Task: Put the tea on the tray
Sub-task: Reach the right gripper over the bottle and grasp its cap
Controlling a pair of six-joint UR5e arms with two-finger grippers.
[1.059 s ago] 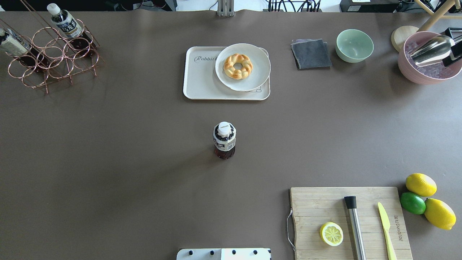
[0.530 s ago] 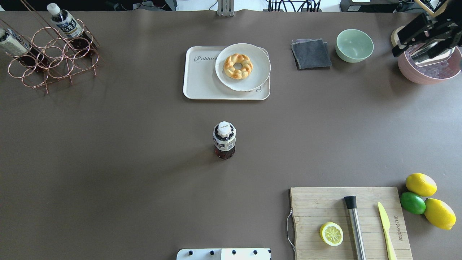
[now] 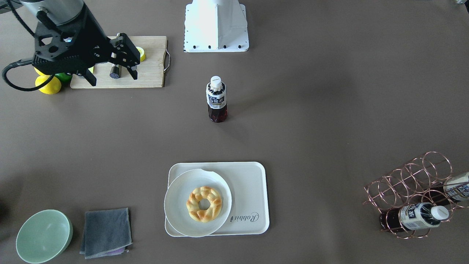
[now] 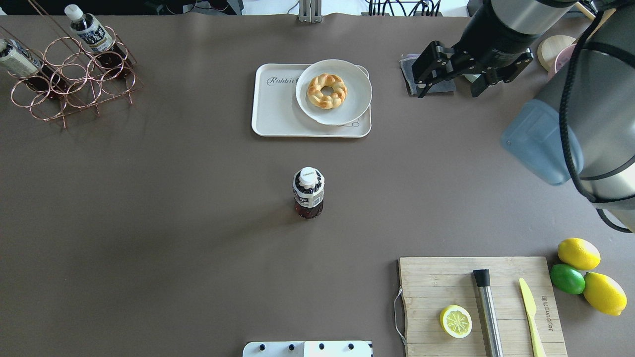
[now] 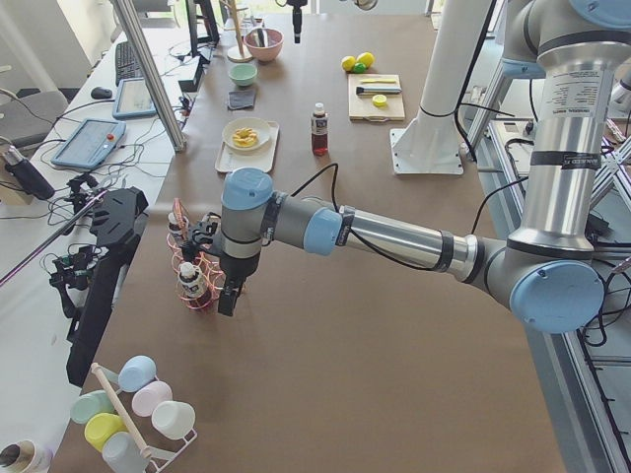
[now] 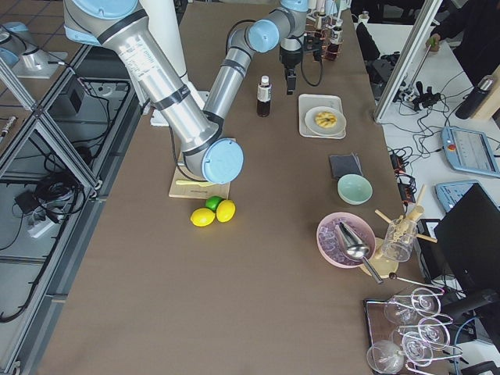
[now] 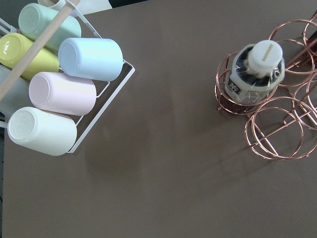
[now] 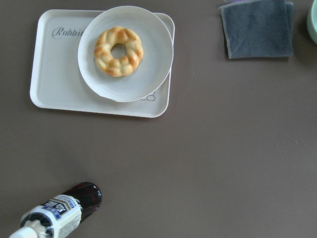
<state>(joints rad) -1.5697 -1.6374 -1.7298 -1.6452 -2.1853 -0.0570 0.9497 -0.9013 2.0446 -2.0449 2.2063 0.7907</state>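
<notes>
The tea (image 4: 308, 193) is a small bottle of dark red-brown liquid with a white cap, standing upright at the table's middle. It also shows in the front view (image 3: 217, 99) and low left in the right wrist view (image 8: 54, 215). The cream tray (image 4: 275, 111) marked "Rabbit" lies beyond it, its bare part (image 3: 249, 190) beside the plate. My right gripper (image 4: 449, 85) is open and empty, high above the table to the right of the tray; the front view (image 3: 111, 75) shows it too. My left gripper (image 5: 225, 294) hangs by the copper rack; it is open and empty.
A white plate with a donut (image 4: 333, 91) covers the tray's right part. A copper rack (image 4: 74, 74) holds two alike bottles (image 4: 89, 32). A grey cloth (image 3: 106, 233), a green bowl (image 3: 44, 236), a cutting board (image 4: 446, 277) and lemons (image 4: 578, 253) lie on the right side.
My right arm has swung in from the far right corner, from over the pink bowl to over the grey cloth. The tea has not moved.
</notes>
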